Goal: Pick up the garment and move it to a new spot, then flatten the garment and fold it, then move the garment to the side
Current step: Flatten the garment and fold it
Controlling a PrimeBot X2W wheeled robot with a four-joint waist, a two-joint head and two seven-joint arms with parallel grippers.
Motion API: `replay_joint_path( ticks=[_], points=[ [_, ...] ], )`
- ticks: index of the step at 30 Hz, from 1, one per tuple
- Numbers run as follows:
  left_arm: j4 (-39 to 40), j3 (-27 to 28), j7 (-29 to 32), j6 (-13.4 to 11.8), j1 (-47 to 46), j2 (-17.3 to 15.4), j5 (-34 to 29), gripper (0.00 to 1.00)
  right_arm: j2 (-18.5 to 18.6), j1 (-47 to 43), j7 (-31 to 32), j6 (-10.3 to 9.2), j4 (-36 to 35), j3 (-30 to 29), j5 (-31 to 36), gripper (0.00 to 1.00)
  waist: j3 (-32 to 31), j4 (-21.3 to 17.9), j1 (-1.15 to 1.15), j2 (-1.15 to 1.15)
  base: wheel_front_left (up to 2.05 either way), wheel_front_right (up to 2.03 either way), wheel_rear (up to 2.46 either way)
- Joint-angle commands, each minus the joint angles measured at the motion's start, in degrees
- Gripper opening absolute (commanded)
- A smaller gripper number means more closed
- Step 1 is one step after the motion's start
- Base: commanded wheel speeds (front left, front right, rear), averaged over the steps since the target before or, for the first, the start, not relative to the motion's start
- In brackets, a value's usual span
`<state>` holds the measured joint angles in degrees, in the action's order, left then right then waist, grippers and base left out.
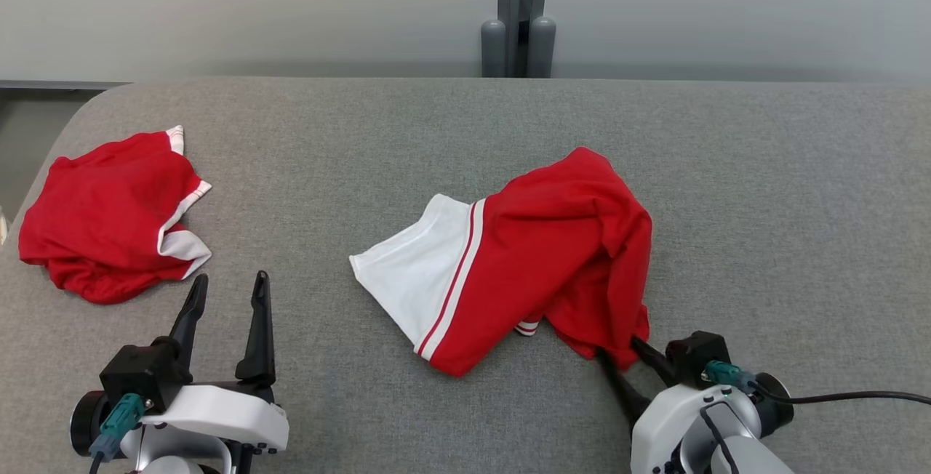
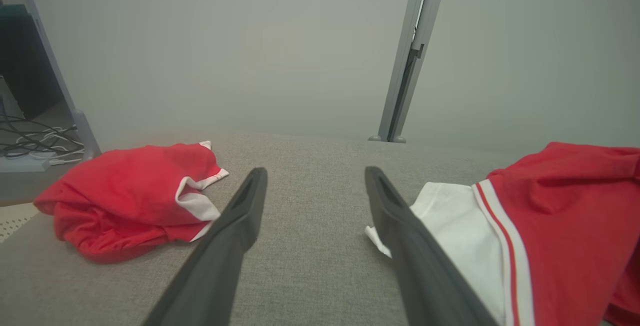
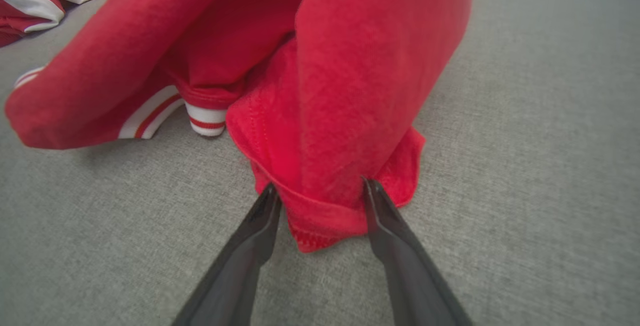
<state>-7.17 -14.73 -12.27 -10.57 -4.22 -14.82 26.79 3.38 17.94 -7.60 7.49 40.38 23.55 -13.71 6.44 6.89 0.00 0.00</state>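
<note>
Head view: a grey fabric-covered table (image 1: 800,205) is seen across nearly the whole frame, with a pale wall behind it. The garment (image 1: 553,241), red with a white panel and thin red-and-white stripes, is found crumpled just right of centre, white end turned toward 8 o'clock, red bulk bunched toward 2 o'clock, one red corner trailed down toward 5 o'clock. A second red garment (image 1: 102,219) with white trim is heaped at 9 o'clock, near the table's rounded edge, well apart from the first. The left gripper (image 1: 230,278) is parked at 7 o'clock, fingers spread wide, nothing between them, bare table under the tips. The right gripper (image 3: 320,188) is placed at 5 o'clock; in the right wrist view its fingers are set apart on either side of the trailing red hem corner, tips touching the cloth, which is not seen pinched. A small striped cuff (image 3: 206,121) is seen peeking from under the red fold. A grey post (image 1: 518,23) is seen at 12 o'clock behind the table.
</note>
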Motion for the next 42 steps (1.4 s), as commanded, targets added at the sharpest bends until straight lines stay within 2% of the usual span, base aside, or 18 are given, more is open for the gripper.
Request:
replay_joint_path(
  ticks=[1, 5, 9, 15, 16, 22, 26, 31, 39, 40, 41, 42],
  points=[
    [-0.32, 0.03, -0.44, 0.28, -1.38, 0.08, 0.17, 1.0, 0.17, 1.02, -1.02, 0.02, 1.4, -0.2, -0.58, 0.0, 0.19, -0.01, 0.0, 0.0, 0.0, 0.0, 0.0],
    [-0.89, -0.09, -0.75, 0.34, -1.31, 0.14, 0.32, 1.0, 0.76, 2.6, -3.97, 0.02, 2.02, -1.25, -0.9, 0.0, 0.23, -0.76, 0.0, 0.0, 0.0, 0.0, 0.0],
    [-1.17, 0.03, -0.97, 0.36, -1.85, 0.04, 0.42, 1.0, 3.28, 4.4, -5.88, 0.02, -1.46, -2.58, 0.88, 0.0, 0.2, -2.11, 0.0, 0.0, 0.0, 0.0, 0.0],
    [-1.29, 0.29, -1.36, 0.35, -2.2, -0.07, 0.55, 1.0, 9.75, 6.96, -5.82, 0.01, -12.6, -5.7, 5.28, 0.0, 0.31, -3.77, 0.0, 0.0, 0.0, 0.0, 0.0],
    [-1.29, 0.29, -1.36, 0.35, -2.2, -0.07, 0.55, 1.0, 9.75, 6.96, -5.82, 0.01, -12.6, -5.7, 5.28, 0.0, 0.31, -3.77, 0.0, 0.0, 0.0, 0.0, 0.0],
    [-1.33, 0.48, -1.6, 0.49, -2.53, -0.05, 0.86, 1.0, 16.2, 9.92, -1.4, 0.01, -26.25, -8.08, 8.55, 0.0, 0.9, -4.71, 0.0, 0.0, 0.0, 0.0, 0.0],
    [-1.7, 0.25, -1.74, 0.8, -2.89, -0.02, 0.86, 1.0, 18.63, 10.34, 0.76, 0.01, -31.24, -9.21, 8.76, 0.0, 1.23, -4.73, 0.0, 0.0, 0.0, 0.0, 0.0],
    [-2.26, -0.18, -1.87, 1.26, -3.61, 0.23, 0.96, 1.0, 19.1, 5.03, 1.88, 0.01, -29.55, -9.9, 7.7, 0.0, 1.53, -4.05, 0.0, 0.0, 0.0, 0.0, 0.0],
    [-3.56, -1.29, -2.01, 2.12, -3.74, 0.52, 1.02, 1.0, 14.27, -6.05, -0.5, 0.01, -17.5, -11.59, 4.56, 0.0, 1.36, -3.53, 0.0, 0.0, 0.0, 0.0, 0.0],
    [-3.66, -1.4, -2.0, 2.17, -3.66, 0.47, 0.99, 1.0, 13.54, -7.07, -0.86, 0.01, -16.12, -11.8, 4.31, 0.08, 1.19, -3.64, 0.0, 0.0, 0.0, 0.0, 0.0],
    [-3.68, -1.45, -1.98, 2.17, -3.6, 0.41, 1.0, 1.0, 12.8, -7.87, -1.27, 0.01, -14.99, -12.05, 3.97, 0.3, 1.12, -3.74, 0.0, 0.0, 0.0, 0.0, 0.0],
    [-3.77, -1.51, -1.94, 2.18, -3.56, 0.32, 0.97, 1.0, 11.91, -8.48, -1.56, 0.01, -13.86, -12.63, 3.56, 0.38, 1.06, -3.91, 0.0, 0.0, 0.0, 0.0, 0.0]
  ],
)
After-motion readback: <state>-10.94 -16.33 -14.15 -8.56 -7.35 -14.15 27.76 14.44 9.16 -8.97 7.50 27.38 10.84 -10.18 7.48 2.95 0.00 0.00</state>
